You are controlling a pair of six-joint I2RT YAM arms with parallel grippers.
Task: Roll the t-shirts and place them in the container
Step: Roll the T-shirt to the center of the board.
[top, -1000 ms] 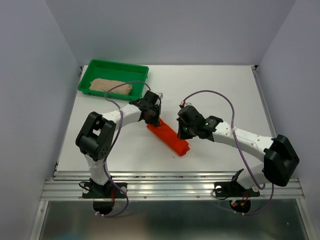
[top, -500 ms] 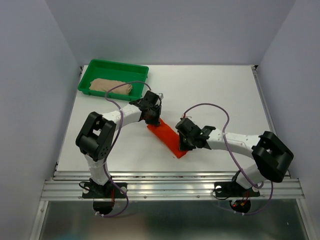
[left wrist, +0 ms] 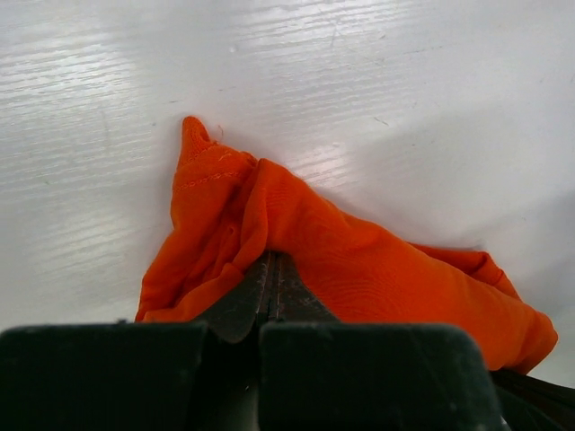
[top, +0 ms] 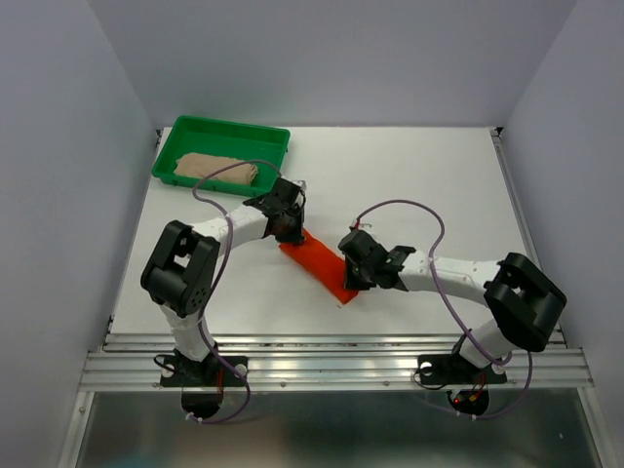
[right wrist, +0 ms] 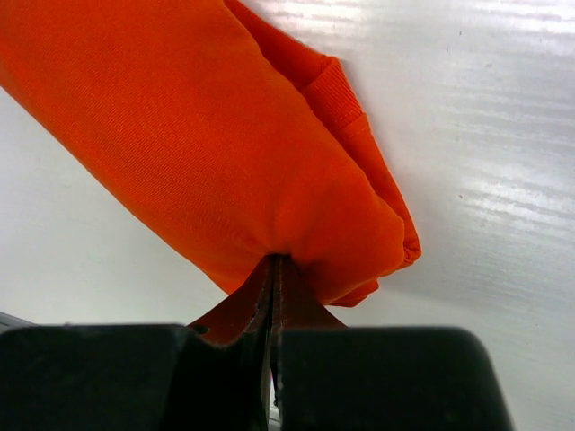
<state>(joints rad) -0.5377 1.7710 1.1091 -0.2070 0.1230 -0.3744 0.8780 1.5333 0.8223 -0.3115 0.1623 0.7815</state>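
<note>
The orange-red t-shirt [top: 317, 261] lies as a tight roll, running diagonally across the middle of the table. My left gripper [top: 289, 232] is shut, its tips pushed into the roll's far left end [left wrist: 359, 260]. My right gripper [top: 349, 278] is shut too, tips pressed against the near right end [right wrist: 198, 135]. In both wrist views the jaws meet with no cloth showing between them; the tips themselves [left wrist: 272, 260] [right wrist: 274, 262] are sunk in the fabric. The beige t-shirt [top: 216, 170] lies rolled in the tray.
A green tray [top: 229, 132] sits at the table's far left corner. Grey walls close in the table on three sides. A metal rail [top: 341, 366] runs along the near edge by the arm bases. Purple cables loop over both arms.
My right gripper moved down from above the roll to its near end. The left gripper and the roll shifted a little to the left. Both grippers stayed shut.
</note>
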